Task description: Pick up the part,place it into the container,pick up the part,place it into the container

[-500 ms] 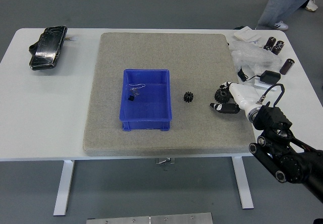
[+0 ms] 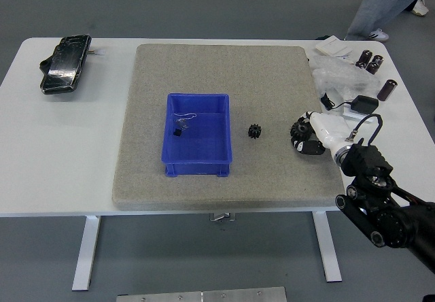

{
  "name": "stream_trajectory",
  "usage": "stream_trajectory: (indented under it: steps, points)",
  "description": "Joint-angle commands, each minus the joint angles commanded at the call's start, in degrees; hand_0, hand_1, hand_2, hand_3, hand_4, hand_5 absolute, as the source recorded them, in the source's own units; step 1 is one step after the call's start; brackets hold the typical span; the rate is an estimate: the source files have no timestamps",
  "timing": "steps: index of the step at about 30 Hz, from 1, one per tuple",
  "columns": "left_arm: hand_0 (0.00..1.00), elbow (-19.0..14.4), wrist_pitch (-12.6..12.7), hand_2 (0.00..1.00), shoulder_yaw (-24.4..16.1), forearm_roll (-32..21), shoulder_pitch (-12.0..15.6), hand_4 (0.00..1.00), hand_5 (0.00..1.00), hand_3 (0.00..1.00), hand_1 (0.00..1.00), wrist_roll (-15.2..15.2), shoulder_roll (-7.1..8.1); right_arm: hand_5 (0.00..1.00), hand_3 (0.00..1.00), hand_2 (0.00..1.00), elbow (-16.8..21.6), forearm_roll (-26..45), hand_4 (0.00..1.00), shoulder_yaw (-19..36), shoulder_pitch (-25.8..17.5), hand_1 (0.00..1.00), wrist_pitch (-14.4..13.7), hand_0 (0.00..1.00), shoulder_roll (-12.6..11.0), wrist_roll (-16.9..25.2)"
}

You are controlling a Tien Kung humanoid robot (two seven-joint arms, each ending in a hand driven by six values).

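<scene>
Fingers (image 2: pixel 304 139) of the right hand (image 2: pixel 316 135) are curled around a black toothed gear. Another small black toothed gear (image 2: pixel 255 131) rests on the grey mat beside the blue plastic bin (image 2: pixel 196 160). Risk: fingertips may nudge it away.

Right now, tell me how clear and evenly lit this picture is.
Head view: soft, even light, only faint shadows beside the blue container and the black gear part; glare on the shiny black pouch at the far left; the right hand is slightly soft, its fingers hard to separate.

White table (image 2: pixel 61 152) on metal legs, grey floor (image 2: pixel 170 6), person's legs (image 2: pixel 384 3) beyond
</scene>
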Motion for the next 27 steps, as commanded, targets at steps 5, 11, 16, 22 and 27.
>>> stream_trajectory:
  steps: [5,11,16,22,27]
  points:
    - [0.668,0.0,0.03,0.636,0.02,-0.05,0.13,0.707,0.221,0.625,0.664,0.09,-0.11,0.002,0.434,0.423,4.42,-0.56,0.27,-0.64,1.11,0.478,-0.97,0.503,0.17,0.12]
    - [0.668,0.0,0.02,0.636,0.06,0.01,0.3,0.707,0.222,0.626,0.664,0.18,-0.21,0.002,0.434,0.42,11.15,-0.66,0.278,-3.39,2.83,0.478,-2.03,0.504,2.98,0.05]
    - [0.668,0.0,0.0,0.636,0.1,0.04,0.34,0.707,0.221,0.626,0.664,0.21,-0.25,0.002,0.44,0.442,14.01,0.45,0.302,-8.5,4.05,0.489,-3.5,0.53,6.21,0.8]
    - [0.668,0.0,-0.03,0.635,0.16,0.21,0.34,0.708,0.222,0.626,0.665,0.33,-0.23,0.174,0.653,0.684,12.25,0.62,0.459,-14.4,5.27,0.702,-2.66,0.721,9.49,0.45]
    - [0.668,0.0,-0.03,0.635,0.22,0.19,0.32,0.708,0.222,0.626,0.665,0.35,-0.23,0.174,0.653,0.684,10.92,-0.48,0.459,-15.69,5.52,0.702,-2.18,0.721,10.46,-0.13]
